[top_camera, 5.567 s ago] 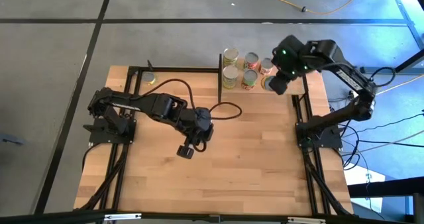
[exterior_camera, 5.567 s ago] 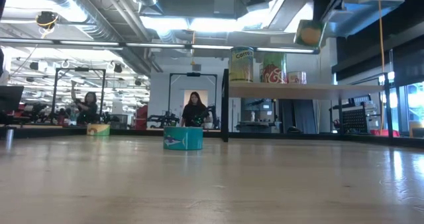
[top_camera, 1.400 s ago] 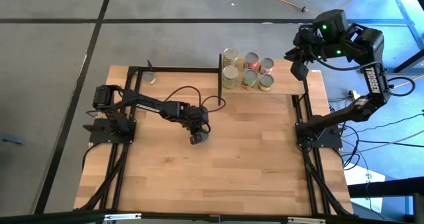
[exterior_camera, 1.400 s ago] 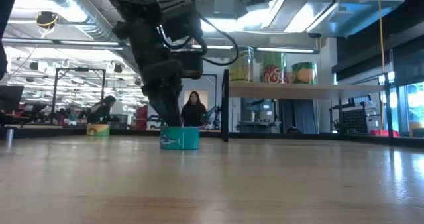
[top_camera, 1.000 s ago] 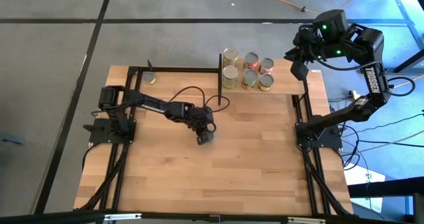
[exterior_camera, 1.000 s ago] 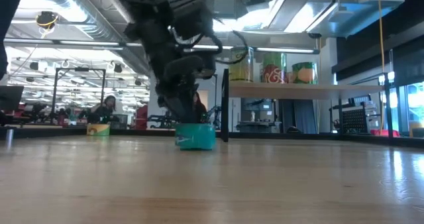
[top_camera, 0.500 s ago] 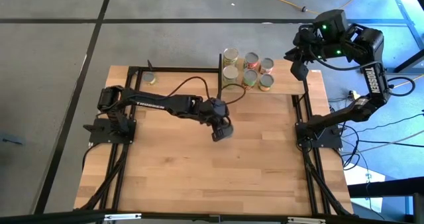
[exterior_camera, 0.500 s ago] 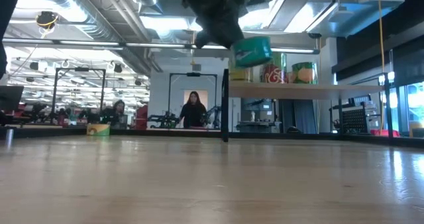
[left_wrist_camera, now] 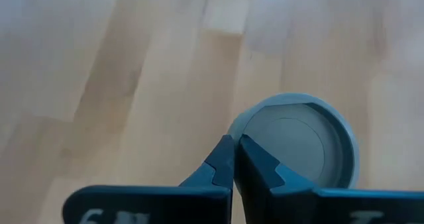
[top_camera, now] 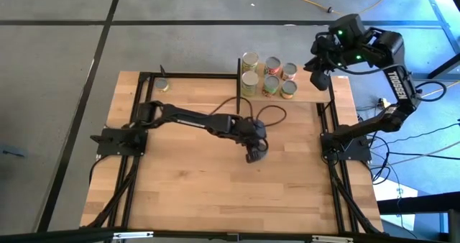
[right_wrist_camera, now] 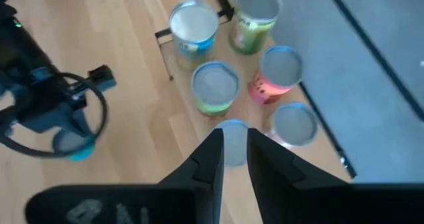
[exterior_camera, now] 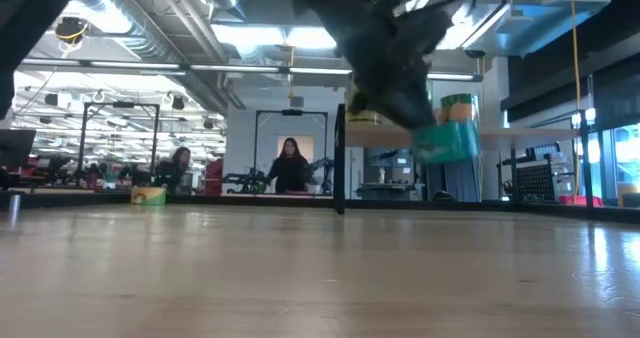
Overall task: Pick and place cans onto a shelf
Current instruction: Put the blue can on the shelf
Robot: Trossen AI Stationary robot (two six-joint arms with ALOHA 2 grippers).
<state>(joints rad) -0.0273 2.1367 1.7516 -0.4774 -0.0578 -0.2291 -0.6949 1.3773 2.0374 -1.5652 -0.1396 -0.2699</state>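
Observation:
My left gripper (top_camera: 255,154) is over the middle of the table, right of centre, shut on a teal can (exterior_camera: 446,141) whose grey round top (left_wrist_camera: 295,141) shows in the left wrist view. The can also shows in the right wrist view (right_wrist_camera: 69,144). Several cans (top_camera: 270,85) stand upright on the light-wood shelf (top_camera: 338,92) at the far right. My right gripper (right_wrist_camera: 232,151) hangs high above the shelf's cans, its fingers a little apart and empty. One more can (top_camera: 164,85) stands on the table at the far left. My left gripper pinches the raised rim (left_wrist_camera: 233,128) at the edge of the teal can's top between its two fingers, one finger (left_wrist_camera: 262,168) over the top and one outside. The fingers point down from above. The can hangs below them, lifted clear of the table.
A black upright (top_camera: 238,81) edges the shelf's left side, and it shows as a post in the low view (exterior_camera: 340,158). Black frame rails (top_camera: 327,128) run along the table's right and left sides. People stand in the room beyond the table (exterior_camera: 290,168).
My left gripper has lifted the teal can off the table and carried it toward the table's right edge; the can rose high, then came a little lower, still clear of the wood. My right arm has risen higher above the shelf.

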